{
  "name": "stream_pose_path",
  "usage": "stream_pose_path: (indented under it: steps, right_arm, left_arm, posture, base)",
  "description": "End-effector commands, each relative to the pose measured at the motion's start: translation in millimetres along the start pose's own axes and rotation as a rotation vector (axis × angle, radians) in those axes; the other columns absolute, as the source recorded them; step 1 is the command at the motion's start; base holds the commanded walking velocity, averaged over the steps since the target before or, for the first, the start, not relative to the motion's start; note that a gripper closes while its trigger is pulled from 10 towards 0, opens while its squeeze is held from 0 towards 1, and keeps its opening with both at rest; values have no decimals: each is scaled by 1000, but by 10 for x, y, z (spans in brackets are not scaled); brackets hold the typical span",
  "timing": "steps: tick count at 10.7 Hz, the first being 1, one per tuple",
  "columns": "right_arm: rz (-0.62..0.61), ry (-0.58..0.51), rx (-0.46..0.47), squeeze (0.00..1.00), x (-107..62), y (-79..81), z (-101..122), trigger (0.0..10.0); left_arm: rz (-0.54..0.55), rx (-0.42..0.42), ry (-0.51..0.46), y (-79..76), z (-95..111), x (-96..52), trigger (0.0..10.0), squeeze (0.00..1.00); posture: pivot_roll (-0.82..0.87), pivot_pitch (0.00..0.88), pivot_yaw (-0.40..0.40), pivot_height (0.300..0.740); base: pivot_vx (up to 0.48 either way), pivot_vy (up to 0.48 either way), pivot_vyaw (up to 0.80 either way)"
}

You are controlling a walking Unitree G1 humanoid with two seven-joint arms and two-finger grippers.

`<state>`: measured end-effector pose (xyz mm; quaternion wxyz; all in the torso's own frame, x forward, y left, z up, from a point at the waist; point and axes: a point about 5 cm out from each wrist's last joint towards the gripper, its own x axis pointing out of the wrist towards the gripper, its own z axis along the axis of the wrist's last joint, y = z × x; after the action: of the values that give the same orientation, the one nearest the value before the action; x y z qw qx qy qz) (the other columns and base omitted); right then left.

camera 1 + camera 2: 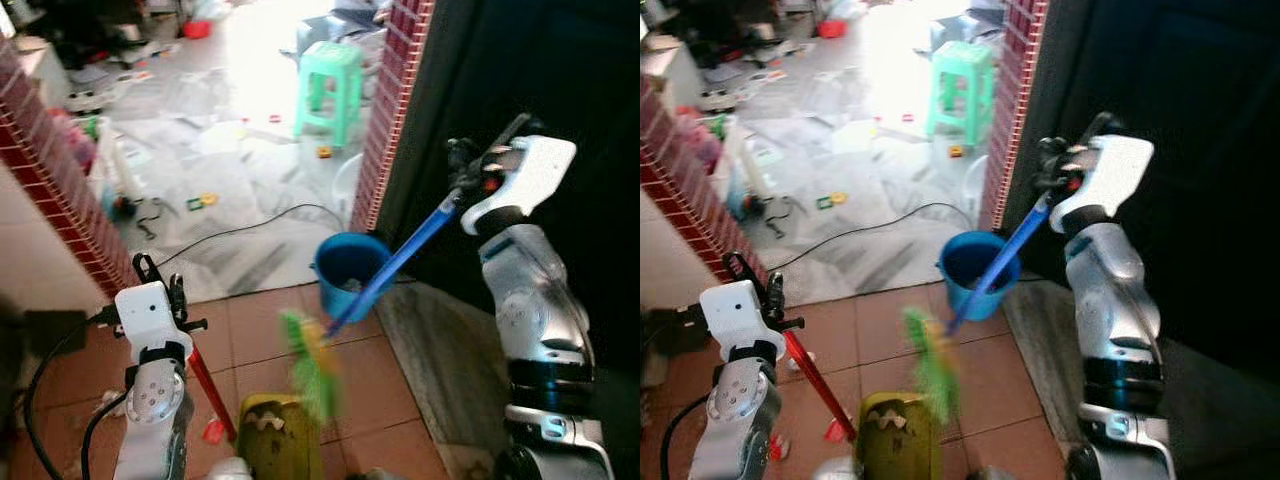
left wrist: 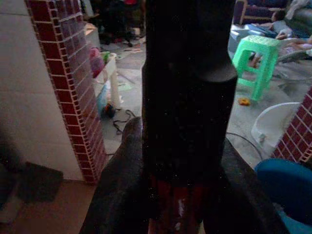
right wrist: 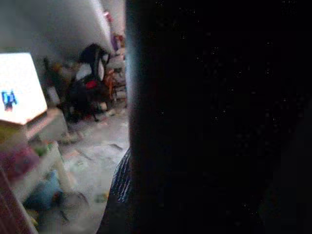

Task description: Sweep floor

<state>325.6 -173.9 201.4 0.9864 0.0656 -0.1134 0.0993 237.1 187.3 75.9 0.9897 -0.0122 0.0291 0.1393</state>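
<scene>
My right gripper (image 1: 470, 178) is shut on the top of a broom's blue handle (image 1: 400, 258), which slants down to the left. Its green bristles (image 1: 312, 365) are blurred, just above the tiled floor and beside a yellow-green dustpan (image 1: 272, 435). The dustpan's red handle (image 1: 210, 392) rises to my left gripper (image 1: 160, 285), which is shut on it. In the left wrist view the black fingers (image 2: 119, 190) clamp that red handle (image 2: 175, 209). The right wrist view is dark, with the handle close to the lens.
A blue bucket (image 1: 345, 262) stands behind the broom at a red brick pillar (image 1: 395, 110). Another brick wall (image 1: 60, 190) borders the left. Beyond lie a black cable (image 1: 250, 228), scattered toys, a white basin (image 1: 347, 180) and a green stool (image 1: 330, 88).
</scene>
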Motion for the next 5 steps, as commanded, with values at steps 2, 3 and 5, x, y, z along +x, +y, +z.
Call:
stream_pose_path:
  steps: [2, 3, 5]
  right_arm:
    - [-27, 33, -210, 0, -218, -48, -231, 10000]
    - [-91, 70, -175, 0, -325, -77, -379, 10000]
    - [-172, 126, -208, 0, -539, -161, -629, 10000]
  left_arm:
    - [-39, 21, -103, -50, 256, 65, 10000, 0]
    - [-88, 10, -112, -109, 282, 65, 10000, 0]
    - [-109, 15, -146, -130, 357, 94, 10000, 0]
  posture:
    - [-57, 0, -2, 740]
    - [-58, 0, 1, 740]
    - [-65, 0, 9, 740]
  base:
    - [0, 0, 0]
    - [0, 0, 0]
    - [0, 0, 0]
